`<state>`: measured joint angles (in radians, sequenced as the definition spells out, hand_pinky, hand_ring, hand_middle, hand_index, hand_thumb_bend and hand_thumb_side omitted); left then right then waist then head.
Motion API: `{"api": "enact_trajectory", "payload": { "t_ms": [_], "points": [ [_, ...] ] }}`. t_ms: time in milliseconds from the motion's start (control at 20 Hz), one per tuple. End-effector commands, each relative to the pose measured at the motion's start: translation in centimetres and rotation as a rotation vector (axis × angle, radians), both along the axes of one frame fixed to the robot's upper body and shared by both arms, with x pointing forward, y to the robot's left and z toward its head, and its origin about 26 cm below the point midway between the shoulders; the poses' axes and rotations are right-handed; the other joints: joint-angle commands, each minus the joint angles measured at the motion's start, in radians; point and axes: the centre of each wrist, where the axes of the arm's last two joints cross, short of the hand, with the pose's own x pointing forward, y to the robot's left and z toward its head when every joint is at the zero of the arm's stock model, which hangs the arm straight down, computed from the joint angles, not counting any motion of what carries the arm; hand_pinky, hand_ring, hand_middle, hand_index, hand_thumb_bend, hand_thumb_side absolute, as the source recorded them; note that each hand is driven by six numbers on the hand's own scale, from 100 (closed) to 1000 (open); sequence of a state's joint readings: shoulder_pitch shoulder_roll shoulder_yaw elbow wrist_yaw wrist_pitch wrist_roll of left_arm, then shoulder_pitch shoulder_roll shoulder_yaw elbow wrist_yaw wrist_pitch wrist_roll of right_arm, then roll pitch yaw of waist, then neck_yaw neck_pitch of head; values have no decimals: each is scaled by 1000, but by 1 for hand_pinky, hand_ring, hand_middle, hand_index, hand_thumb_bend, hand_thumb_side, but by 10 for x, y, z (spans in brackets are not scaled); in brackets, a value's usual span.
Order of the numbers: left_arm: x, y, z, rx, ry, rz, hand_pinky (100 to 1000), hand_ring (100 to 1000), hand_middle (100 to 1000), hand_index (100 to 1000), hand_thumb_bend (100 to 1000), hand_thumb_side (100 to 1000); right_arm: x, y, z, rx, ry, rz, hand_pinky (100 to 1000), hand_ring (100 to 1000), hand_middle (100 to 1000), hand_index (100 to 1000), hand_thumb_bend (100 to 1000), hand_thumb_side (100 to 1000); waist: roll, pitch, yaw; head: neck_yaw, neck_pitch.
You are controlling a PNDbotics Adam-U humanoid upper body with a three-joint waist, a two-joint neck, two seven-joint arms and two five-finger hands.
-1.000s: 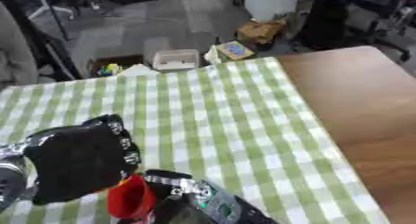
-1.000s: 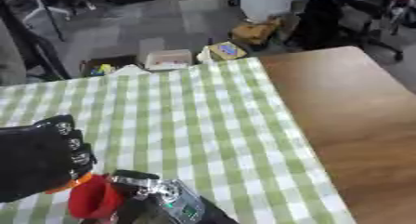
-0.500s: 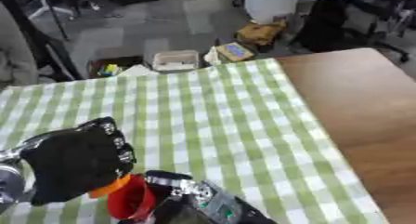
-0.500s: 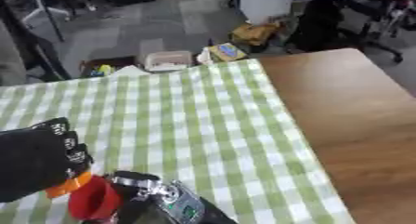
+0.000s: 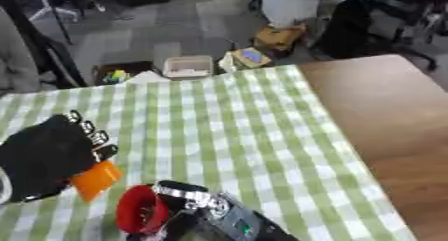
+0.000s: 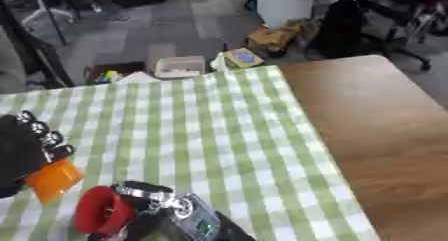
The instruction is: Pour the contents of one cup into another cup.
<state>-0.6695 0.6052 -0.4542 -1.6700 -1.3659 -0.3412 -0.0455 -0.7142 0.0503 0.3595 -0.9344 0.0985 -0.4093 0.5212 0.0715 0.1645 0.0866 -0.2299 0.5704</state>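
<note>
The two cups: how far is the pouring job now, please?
Done: both cups are picked up and the pour is made. The left hand holds the orange cup, and the right hand holds the red cup upright, its mouth facing up. In hand: the orange cup is being moved away from the red cup. Left: no contents are visible moving, so only setting the cups down on the checked tablecloth remains.

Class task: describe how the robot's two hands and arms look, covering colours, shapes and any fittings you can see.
The left robot hand is a broad, matte black shape with a row of small silver fittings along its upper edge. The right robot hand and its arm are black and glossy, with silver metal bands and a small green-lit patch.
</note>
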Motion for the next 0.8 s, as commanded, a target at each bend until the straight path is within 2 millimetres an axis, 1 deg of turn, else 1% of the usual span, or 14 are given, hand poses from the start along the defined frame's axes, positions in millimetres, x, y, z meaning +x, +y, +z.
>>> {"api": "enact_trajectory", "payload": {
  "t_ms": [50, 100, 150, 250, 450, 550, 700, 800],
  "points": [
    [6, 24, 10, -85, 50, 78, 100, 100, 108, 516, 222, 152, 15, -12, 20, 3, -84, -63, 392, 269, 151, 458, 100, 100, 1, -14, 0, -2, -10],
    [6, 28, 9, -108, 77, 89, 100, 100, 109, 517, 217, 153, 18, -15, 24, 5, -102, -84, 392, 269, 150, 458, 100, 100, 0, -15, 1, -2, -11],
    [7, 31, 7, -129, 109, 101, 100, 100, 115, 524, 138, 166, 21, -19, 28, 9, -120, -104, 392, 268, 149, 457, 100, 100, -1, -15, 0, -2, -11],
    [9, 39, 2, -172, 190, 128, 100, 100, 120, 529, 100, 179, 27, -25, 37, 21, -153, -139, 391, 267, 148, 456, 100, 100, -3, -16, -1, -1, -13],
    [15, 51, -19, -259, 377, 183, 100, 100, 135, 541, 100, 219, 37, -37, 54, 40, -197, -197, 394, 270, 151, 458, 100, 100, -8, -16, -4, 0, -18],
    [15, 53, -31, -310, 471, 185, 100, 100, 155, 559, 100, 245, 41, -45, 56, 36, -211, -240, 399, 277, 158, 460, 100, 100, -9, -14, -6, 3, -19],
    [12, 51, -45, -412, 602, 148, 100, 100, 183, 586, 100, 248, 45, -53, 57, 12, -258, -289, 417, 304, 180, 464, 100, 100, -13, -9, -8, 4, -22],
    [10, 49, -49, -508, 681, 96, 100, 100, 209, 608, 100, 251, 48, -57, 55, -14, -302, -309, 438, 342, 200, 450, 100, 133, -16, -5, -9, 4, -26]
  ]
}}
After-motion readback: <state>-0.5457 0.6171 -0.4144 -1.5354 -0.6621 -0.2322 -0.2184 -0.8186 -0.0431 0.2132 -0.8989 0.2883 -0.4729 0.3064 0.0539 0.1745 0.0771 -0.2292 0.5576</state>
